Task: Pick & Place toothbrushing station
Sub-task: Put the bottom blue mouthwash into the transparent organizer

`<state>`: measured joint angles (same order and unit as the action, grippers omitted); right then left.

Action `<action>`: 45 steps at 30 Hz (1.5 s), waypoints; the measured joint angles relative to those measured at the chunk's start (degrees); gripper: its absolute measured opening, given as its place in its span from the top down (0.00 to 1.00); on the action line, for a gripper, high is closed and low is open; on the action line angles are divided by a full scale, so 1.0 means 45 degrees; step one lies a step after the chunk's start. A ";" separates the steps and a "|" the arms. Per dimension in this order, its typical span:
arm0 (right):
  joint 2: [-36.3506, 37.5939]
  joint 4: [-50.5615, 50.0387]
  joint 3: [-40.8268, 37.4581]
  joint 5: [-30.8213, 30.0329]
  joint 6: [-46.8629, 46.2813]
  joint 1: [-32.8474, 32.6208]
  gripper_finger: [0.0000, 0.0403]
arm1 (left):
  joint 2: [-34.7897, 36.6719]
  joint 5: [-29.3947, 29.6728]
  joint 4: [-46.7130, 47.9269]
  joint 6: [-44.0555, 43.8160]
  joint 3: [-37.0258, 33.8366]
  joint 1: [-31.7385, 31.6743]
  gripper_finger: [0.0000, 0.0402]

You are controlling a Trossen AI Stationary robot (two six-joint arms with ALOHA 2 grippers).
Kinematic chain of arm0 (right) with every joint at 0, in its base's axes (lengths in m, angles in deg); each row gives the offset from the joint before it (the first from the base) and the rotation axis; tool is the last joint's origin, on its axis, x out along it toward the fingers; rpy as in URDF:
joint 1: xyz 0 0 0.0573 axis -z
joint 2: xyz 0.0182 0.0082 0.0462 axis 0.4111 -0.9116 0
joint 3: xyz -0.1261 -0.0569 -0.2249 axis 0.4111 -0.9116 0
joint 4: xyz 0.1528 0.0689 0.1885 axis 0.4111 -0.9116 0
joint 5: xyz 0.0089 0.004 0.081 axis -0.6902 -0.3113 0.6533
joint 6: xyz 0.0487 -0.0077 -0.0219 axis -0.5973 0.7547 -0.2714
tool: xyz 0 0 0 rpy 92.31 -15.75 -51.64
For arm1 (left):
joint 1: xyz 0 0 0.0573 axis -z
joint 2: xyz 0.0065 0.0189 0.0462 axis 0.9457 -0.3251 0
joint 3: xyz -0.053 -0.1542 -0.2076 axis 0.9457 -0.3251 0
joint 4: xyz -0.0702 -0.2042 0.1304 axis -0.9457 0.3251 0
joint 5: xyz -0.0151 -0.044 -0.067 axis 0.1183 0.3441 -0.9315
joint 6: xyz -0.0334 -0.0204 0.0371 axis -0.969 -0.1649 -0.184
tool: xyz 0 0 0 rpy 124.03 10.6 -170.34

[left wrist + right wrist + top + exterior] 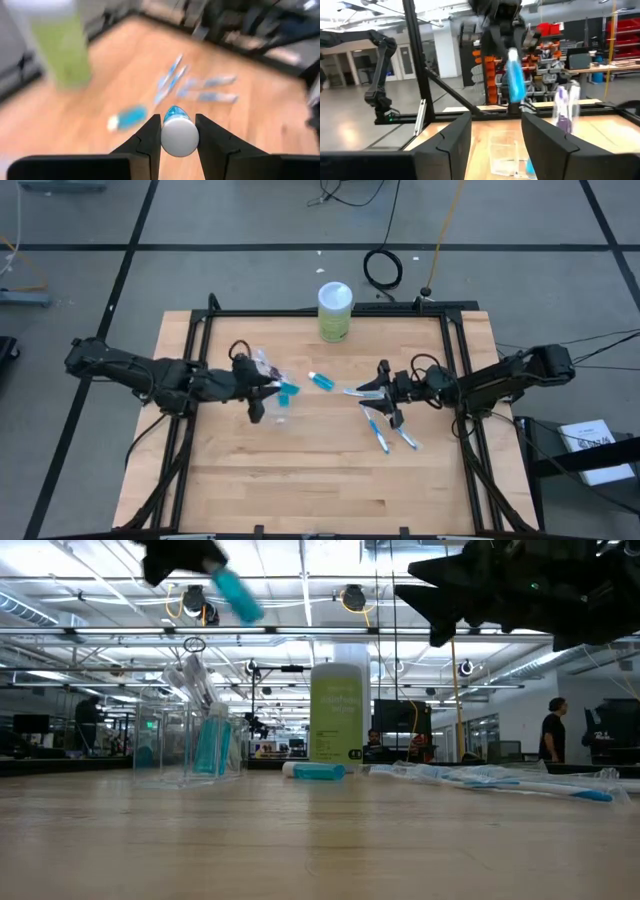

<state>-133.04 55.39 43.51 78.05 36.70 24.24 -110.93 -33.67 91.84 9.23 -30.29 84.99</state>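
1. The left tool (pixel 179 131) pinches a small teal tube with a round white cap (pixel 178 134). Its two dark fingers (pixel 150 140) press on the sides of the cap, and the tube hangs clear above the wooden desk (pixel 320 470).

2. The tube looks light and smooth. Its body is probably soft enough to dent, so I judge the firm cap the safer hold. A harder squeeze could make it slip or pop out.

3. Just ahead of and below the left tool stands the small clear plastic cup (pixel 190 745). It already holds teal and pale items. It seems thin, light and easy to tip, so anything lowered in should go gently and near the middle.

4. A second white-capped teal tube (pixel 321 381) lies flat on the desk between the two tools. It is round and may roll, so a grip across its middle would suit.

5. The right tool (pixel 372 402) hangs with its fingers spread and nothing between them. Just below it lie several slim blue-and-white toothbrushes (pixel 385 432) in a loose cluster.

6. The brushes look stiff, thin and low-lying. A pinch across a handle's narrow width, taking one brush apart from its neighbours, seems best.

7. The green canister with white lid (pixel 335 312) stands beyond both tools, well apart.
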 joint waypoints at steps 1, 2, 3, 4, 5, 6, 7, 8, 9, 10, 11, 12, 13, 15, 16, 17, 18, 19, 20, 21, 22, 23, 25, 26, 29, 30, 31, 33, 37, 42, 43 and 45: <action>0.0155 0.0005 -0.0180 -0.0019 -0.0011 0.0011 0.58 | 0.0002 0.0005 0.0664 -0.0629 0.0000 -0.0007 0.76; 0.0310 -0.0025 -0.0360 -0.0027 -0.0042 0.0015 0.58 | 0.0002 -0.0069 0.1237 -0.1144 0.0000 -0.0004 0.76; 0.0415 -0.0046 -0.0454 -0.0058 -0.0040 0.0015 0.58 | 0.0002 -0.0161 0.1726 -0.1558 0.0000 -0.0034 0.76; 0.0484 -0.0005 -0.0512 -0.0148 -0.0023 0.0015 0.58 | 0.0002 -0.0422 0.2161 -0.1886 0.0000 -0.0097 0.76; 0.0596 0.0003 -0.0597 -0.0317 -0.0016 0.0015 0.58 | -0.0007 -0.0829 0.2529 -0.2111 0.0000 -0.0162 0.76; 0.0692 -0.0010 -0.0665 -0.0360 -0.0015 0.0019 0.58 | -0.0067 -0.1229 0.2815 -0.2261 0.0000 -0.0242 0.76; 0.0714 0.0009 -0.0680 -0.0388 -0.0003 0.0036 0.58 | -0.0162 -0.1499 0.3057 -0.2346 0.0005 -0.0327 0.76; 0.0712 0.0008 -0.0675 -0.0399 0.0003 0.0057 0.58 | -0.0283 -0.1658 0.3314 -0.2361 0.0005 -0.0409 0.76; 0.0709 -0.0006 -0.0675 -0.0375 0.0000 0.0079 0.58 | -0.0413 -0.1763 0.3517 -0.2360 0.0005 -0.0488 0.76; 0.0709 -0.0015 -0.0680 -0.0355 0.0005 0.0092 0.58 | -0.0523 -0.1798 0.3606 -0.2350 0.0005 -0.0590 0.76; 0.0709 -0.0010 -0.0675 -0.0367 0.0005 0.0110 0.58 | -0.0608 -0.1793 0.3631 -0.2291 0.0005 -0.0720 0.76; 0.0709 -0.0043 -0.0675 -0.0361 0.0005 0.0149 0.58 | -0.0689 -0.1788 0.3664 -0.2198 0.0005 -0.0844 0.76; 0.0709 -0.0085 -0.0675 -0.0367 0.0002 0.0176 0.58 | -0.0789 -0.1775 0.3691 -0.2095 0.0005 -0.0971 0.76; 0.0704 -0.0105 -0.0675 -0.0396 0.0002 0.0185 0.58 | -0.0960 -0.1774 0.3688 -0.1792 0.0005 -0.1243 0.76; 0.0705 -0.0093 -0.0675 -0.0393 0.0004 0.0185 0.58 | -0.1060 -0.1774 0.3688 -0.1684 0.0005 -0.1374 0.76; 0.0704 -0.0097 -0.0675 -0.0388 0.0000 0.0185 0.58 | -0.1139 -0.1780 0.3684 -0.1576 0.0005 -0.1505 0.76; 0.0704 -0.0102 -0.0675 -0.0384 0.0000 0.0180 0.58 | -0.1214 -0.1831 0.3690 -0.1427 0.0005 -0.1635 0.76; 0.0704 -0.0111 -0.0675 -0.0379 0.0001 0.0180 0.58 | -0.1276 -0.1967 0.3688 -0.1249 0.0005 -0.1763 0.76; 0.0704 -0.0118 -0.0675 -0.0383 0.0000 0.0180 0.58 | -0.1358 -0.2153 0.3684 -0.1068 0.0005 -0.1877 0.76; 0.0704 -0.0173 -0.0675 -0.0384 0.0004 0.0185 0.58 | -0.1454 -0.2271 0.3675 -0.0949 0.0005 -0.1989 0.76; 0.0704 -0.0213 -0.0675 -0.0384 0.0001 0.0185 0.58 | -0.1568 -0.2404 0.3674 -0.0823 0.0005 -0.2077 0.76; 0.0704 -0.0264 -0.0675 -0.0384 0.0005 0.0185 0.58 | -0.1707 -0.2510 0.3677 -0.0696 0.0005 -0.2149 0.76; 0.0704 -0.0302 -0.0675 -0.0384 0.0005 0.0185 0.58 | -0.1937 -0.2677 0.3687 -0.0310 0.0005 -0.2292 0.76; 0.0704 -0.0342 -0.0675 -0.0384 0.0005 0.0185 0.58 | -0.2061 -0.2780 0.3682 -0.0068 0.0006 -0.2356 0.76; 0.0704 -0.0399 -0.0675 -0.0386 0.0008 0.0185 0.58 | -0.2465 -0.2910 0.3684 0.0486 0.0010 -0.2508 0.76; 0.0704 -0.0393 -0.0671 -0.0387 0.0010 0.0185 0.58 | -0.2601 -0.2925 0.3679 0.0564 0.0010 -0.2556 0.76; 0.0704 -0.0393 -0.0667 -0.0386 0.0010 0.0185 0.58 | -0.2729 -0.3005 0.3679 0.0573 0.0010 -0.2610 0.76; 0.0704 -0.0398 -0.0665 -0.0385 0.0010 0.0185 0.58 | -0.2975 -0.3167 0.3684 0.0667 0.0010 -0.2711 0.76; 0.0704 -0.0409 -0.0665 -0.0388 0.0076 0.0185 0.58 | -0.3419 -0.3221 0.3653 0.0803 0.0010 -0.2770 0.76; 0.0704 -0.0577 -0.0665 -0.0388 0.0199 0.0185 0.58 | -0.3990 -0.3231 0.3550 0.0807 0.0014 -0.2765 0.76; 0.0704 -0.0585 -0.0665 -0.0388 0.0199 0.0185 0.58 | -0.4113 -0.3231 0.3531 0.0796 0.0015 -0.2765 0.76; 0.0704 -0.0583 -0.0665 -0.0388 0.0199 0.0185 0.58 | -0.4375 -0.3231 0.3471 0.0763 0.0015 -0.2765 0.76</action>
<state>-129.87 52.77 40.51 76.30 37.59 25.07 -130.62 -48.21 107.45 12.66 -30.22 72.55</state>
